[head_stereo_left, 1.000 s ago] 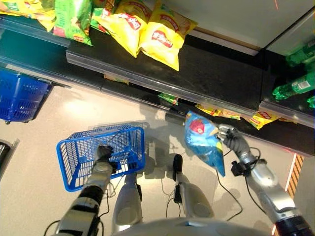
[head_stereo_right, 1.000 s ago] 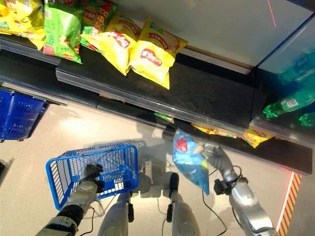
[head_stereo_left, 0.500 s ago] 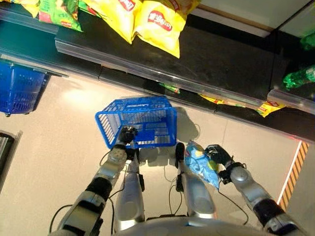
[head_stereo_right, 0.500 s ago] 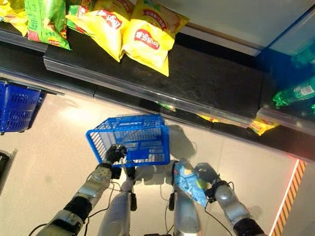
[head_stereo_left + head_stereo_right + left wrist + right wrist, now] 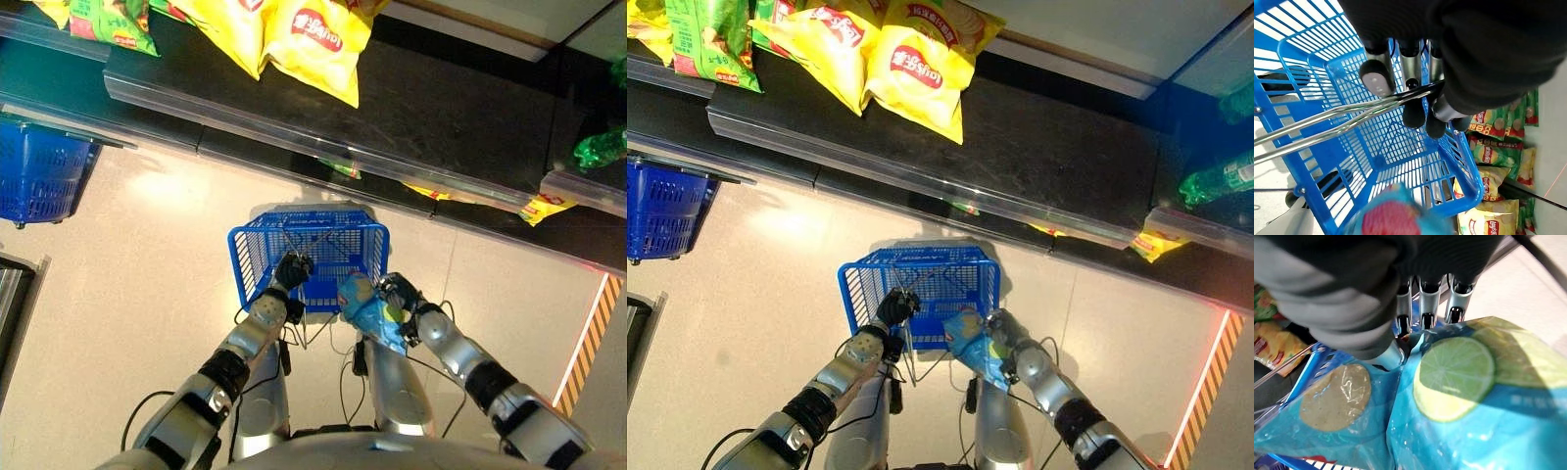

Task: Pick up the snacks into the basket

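Observation:
A blue plastic basket [image 5: 323, 238] hangs low in front of me. My left hand [image 5: 292, 269] is shut on its metal wire handle [image 5: 1337, 117] at the basket's near rim. My right hand [image 5: 400, 291] is shut on a light blue snack bag [image 5: 364, 307] with a lime slice printed on it [image 5: 1454, 377]. The bag sits at the basket's near right corner, touching or just over the rim. Inside, the basket [image 5: 1400, 147] looks empty.
A dark shelf [image 5: 421, 117] runs across the top with yellow chip bags [image 5: 309, 44] and green bags [image 5: 108, 20]. Green bottles [image 5: 602, 147] stand at the far right. A lower shelf holds more yellow bags [image 5: 544, 208]. Another blue basket [image 5: 39, 181] sits on the floor at left.
The left hand has swung the basket to the right and nearer the middle. The right hand has brought the blue bag left, up to the basket's near right corner.

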### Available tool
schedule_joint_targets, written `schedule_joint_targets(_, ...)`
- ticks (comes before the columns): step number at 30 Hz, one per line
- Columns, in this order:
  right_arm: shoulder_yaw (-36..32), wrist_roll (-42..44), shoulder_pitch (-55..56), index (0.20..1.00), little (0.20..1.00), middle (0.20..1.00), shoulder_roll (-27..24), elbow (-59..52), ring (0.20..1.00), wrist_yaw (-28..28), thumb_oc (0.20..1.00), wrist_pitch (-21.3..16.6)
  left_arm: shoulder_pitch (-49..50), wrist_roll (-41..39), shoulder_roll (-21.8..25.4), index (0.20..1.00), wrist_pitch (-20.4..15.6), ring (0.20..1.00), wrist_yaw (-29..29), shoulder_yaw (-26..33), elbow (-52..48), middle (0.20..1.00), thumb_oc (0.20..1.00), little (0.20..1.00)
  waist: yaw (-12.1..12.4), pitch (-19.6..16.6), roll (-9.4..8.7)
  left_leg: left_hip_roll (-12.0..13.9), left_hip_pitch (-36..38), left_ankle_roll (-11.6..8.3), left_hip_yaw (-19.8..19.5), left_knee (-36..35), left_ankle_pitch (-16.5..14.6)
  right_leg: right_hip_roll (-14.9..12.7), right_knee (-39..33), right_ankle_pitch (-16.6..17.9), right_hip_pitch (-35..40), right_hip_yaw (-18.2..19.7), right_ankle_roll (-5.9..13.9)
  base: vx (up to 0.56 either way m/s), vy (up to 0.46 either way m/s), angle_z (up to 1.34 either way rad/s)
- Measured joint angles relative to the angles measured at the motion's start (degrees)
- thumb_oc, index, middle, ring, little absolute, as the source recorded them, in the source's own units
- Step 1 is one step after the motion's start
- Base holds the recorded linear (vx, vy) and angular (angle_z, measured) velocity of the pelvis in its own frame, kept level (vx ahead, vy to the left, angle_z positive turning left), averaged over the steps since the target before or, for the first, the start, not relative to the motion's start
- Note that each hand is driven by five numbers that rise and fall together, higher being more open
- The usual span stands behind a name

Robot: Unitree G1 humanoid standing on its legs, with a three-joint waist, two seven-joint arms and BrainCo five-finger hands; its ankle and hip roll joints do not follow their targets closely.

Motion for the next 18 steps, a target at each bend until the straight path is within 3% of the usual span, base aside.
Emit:
schedule_joint_targets(8,3.14,-0.43,-7.12,0.2,0.2,0.2,5.33,5.16,0.2,-4.92,0.2,0.02,-4.16,-2.73,-0.8,0.2,-0.17,0.2,3.03,-3.8,-0.34,0.2,0.2,0.2,1.02,1.14,0.88,-0.14,-1.84,0.3,-0.19,0.33,0.25,-0.14,0.02,0.07,-1.49,-0.24,-0.07,-0.03,0.002,0.02)
schedule_joint_targets(18,4.47,2.57,-22.14,0.2,0.2,0.2,10.31,24.17,0.2,-9.97,0.2,0.2,-6.18,-12.57,1.2,0.2,-1.21,0.2,4.22,-9.58,-13.29,0.2,0.2,0.2,4.04,2.53,2.71,-0.47,-9.02,0.59,-1.51,1.71,0.8,-0.55,0.51,0.53,-7.68,-1.44,-0.22,-0.03,0.018,0.05)
